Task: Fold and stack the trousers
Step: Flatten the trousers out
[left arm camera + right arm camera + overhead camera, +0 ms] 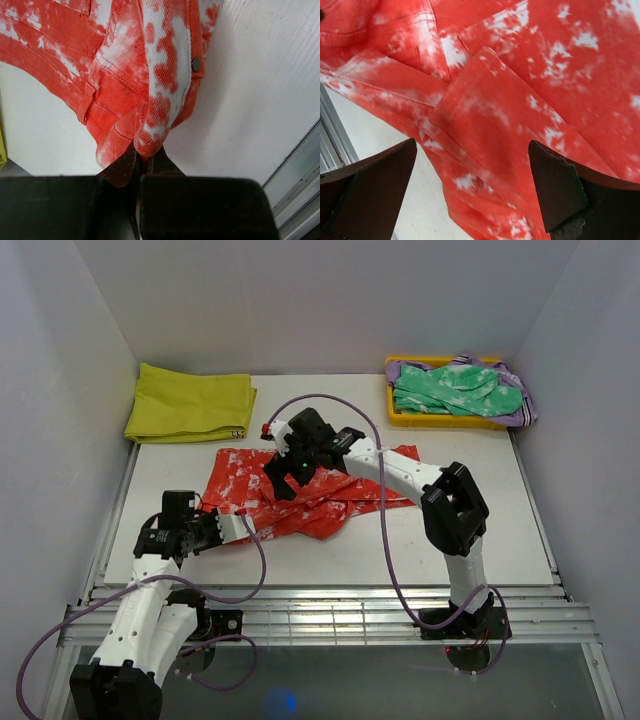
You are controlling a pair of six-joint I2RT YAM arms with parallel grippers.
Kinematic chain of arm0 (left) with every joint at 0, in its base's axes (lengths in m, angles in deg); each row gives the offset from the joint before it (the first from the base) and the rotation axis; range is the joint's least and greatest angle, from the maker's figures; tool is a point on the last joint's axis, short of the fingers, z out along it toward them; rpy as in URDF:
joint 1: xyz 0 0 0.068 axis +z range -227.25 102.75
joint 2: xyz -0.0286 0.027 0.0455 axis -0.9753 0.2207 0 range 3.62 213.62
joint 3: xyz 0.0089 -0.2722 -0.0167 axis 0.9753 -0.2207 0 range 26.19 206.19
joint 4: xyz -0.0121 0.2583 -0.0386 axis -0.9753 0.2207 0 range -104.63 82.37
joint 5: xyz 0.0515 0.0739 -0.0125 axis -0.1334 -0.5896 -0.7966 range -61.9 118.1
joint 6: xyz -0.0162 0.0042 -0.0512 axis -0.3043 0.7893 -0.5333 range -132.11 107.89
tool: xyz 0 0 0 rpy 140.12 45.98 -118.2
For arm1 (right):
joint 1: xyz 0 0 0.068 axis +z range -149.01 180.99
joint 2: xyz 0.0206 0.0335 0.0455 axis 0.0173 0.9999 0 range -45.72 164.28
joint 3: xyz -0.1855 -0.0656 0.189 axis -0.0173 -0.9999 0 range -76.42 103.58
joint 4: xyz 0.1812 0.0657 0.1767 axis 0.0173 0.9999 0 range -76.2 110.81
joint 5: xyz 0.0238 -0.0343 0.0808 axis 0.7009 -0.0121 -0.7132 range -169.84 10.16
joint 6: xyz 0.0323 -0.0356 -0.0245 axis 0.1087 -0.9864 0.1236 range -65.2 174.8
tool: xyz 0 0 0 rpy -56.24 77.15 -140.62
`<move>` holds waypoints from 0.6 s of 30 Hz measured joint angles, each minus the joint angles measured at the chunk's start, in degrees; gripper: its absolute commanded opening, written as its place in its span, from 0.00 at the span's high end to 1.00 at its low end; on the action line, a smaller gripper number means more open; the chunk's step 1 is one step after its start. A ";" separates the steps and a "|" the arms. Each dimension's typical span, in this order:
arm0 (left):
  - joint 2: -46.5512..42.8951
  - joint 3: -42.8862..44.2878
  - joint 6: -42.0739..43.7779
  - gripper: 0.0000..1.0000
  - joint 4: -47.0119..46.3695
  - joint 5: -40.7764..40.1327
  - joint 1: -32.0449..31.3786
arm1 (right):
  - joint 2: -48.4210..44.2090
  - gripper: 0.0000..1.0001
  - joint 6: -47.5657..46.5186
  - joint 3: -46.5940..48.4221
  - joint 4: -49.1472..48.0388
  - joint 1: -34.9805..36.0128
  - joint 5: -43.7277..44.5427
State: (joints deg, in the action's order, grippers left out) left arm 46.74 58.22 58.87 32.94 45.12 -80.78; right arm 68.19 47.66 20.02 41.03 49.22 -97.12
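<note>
Trousers (pixel 310 498) are spread crumpled across the middle of the counter (pixel 420 545), one waistband corner pinched in the clenched left claw (pixel 146 159) toward the near left edge, seemingly as an anchor, while the right claw (pixel 472 185) is poised wide apart above the cloth, grasping nothing.

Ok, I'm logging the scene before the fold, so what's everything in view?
trousers: one, red-orange with white blotches, crumpled mid-table
cloth: one, yellow, folded, far left corner
tray: one, yellow, far right corner
green garment: one, white-mottled, in the tray
purple cloth: one, in the tray under the green garment
table: one, white
left gripper: dark, shut on the trousers' edge
right gripper: dark, open over the trousers
</note>
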 measured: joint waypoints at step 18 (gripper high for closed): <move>-0.59 -1.97 0.13 1.00 -1.84 -3.41 0.00 | 9.70 0.92 2.69 0.13 -5.99 2.82 11.93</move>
State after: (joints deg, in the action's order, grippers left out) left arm 46.15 56.25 59.00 31.10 41.71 -80.78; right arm 77.89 50.35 20.15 35.04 52.04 -85.19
